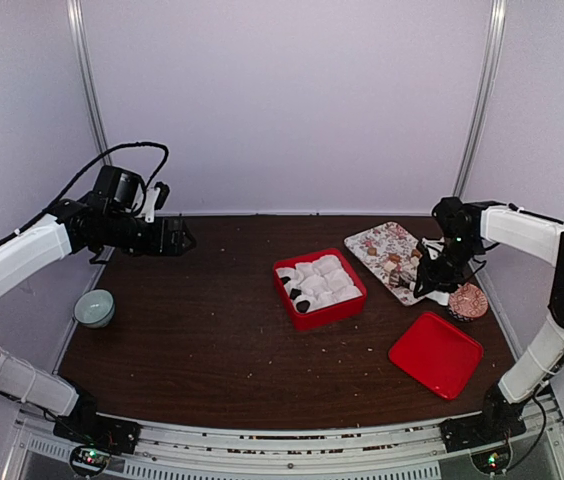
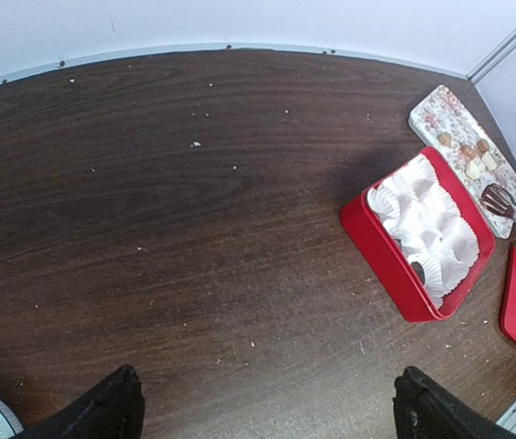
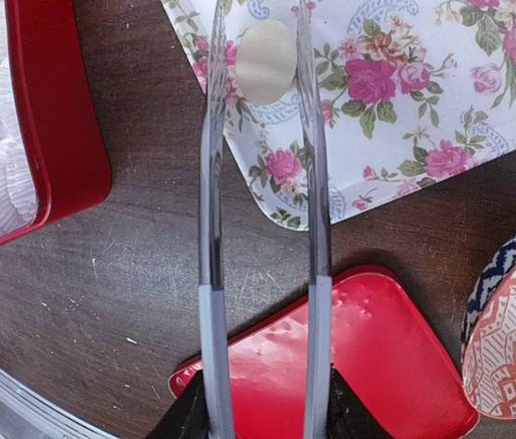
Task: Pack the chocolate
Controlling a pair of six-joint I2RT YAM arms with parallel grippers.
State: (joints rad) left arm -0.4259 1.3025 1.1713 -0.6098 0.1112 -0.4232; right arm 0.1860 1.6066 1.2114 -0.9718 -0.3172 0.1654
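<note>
Right wrist view is filled by the two long blades of the tongs held in the right gripper (image 1: 428, 281), which are held apart over the floral tray (image 3: 441, 110), with a pale round chocolate (image 3: 265, 62) lying on the tray between them. The blade tips are cut off by the top of that view, so it cannot be told whether a piece is clamped there or nothing is held. In the left wrist view a dark ridged shape (image 2: 494, 197) is seen at the blade end, but whether it is a sweet or the tip itself cannot be told.

The step in hand is judged to be a pick from the tray. Other chocolates (image 1: 394, 263) are seen on the tray. Three dark chocolates (image 1: 298, 294) are already seated in the white paper cups (image 1: 328, 279) of the red box (image 1: 340, 314), which stands just left of the tray. Most cups are unfilled, so the packing is judged to be at an early stage. The red lid (image 1: 437, 354) lies apart from the box, beside a patterned disc (image 1: 468, 301). The left gripper (image 2: 267, 421) is spread wide with nothing in it and is raised well away at the left.

For the next move, one piece would have to be straddled squarely, pinched lightly so that it is not squeezed out sideways, lifted clear of the tray, and carried to an empty cup before release.
</note>
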